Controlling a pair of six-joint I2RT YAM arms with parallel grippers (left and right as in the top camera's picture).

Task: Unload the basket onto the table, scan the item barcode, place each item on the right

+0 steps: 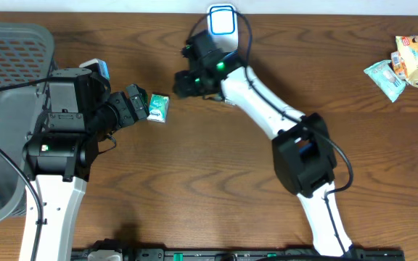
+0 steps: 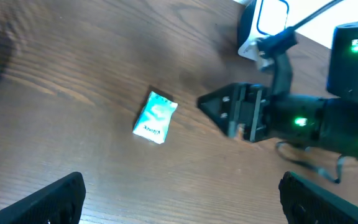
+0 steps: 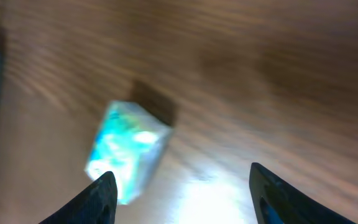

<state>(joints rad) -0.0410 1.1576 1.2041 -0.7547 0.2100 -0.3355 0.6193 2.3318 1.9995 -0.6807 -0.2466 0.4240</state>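
The dark brown wooden table (image 1: pixel 194 188) bears a small teal-and-white soft tissue packet (image 1: pixel 158 107), lying flat between my two grippers and held by neither. My left gripper (image 1: pixel 138 101) hangs just beside it, fingers wide apart. My right gripper (image 3: pixel 185 199) hovers to the right of it, fingers apart on nothing. The white, blue-rimmed barcode scanner (image 1: pixel 222 20) stands near. By my judgement, grasping, lifting and presenting the packet all remain.

One teal packet (image 1: pixel 158 107), one scanner (image 1: pixel 222 20), one grey basket (image 1: pixel 9 54)
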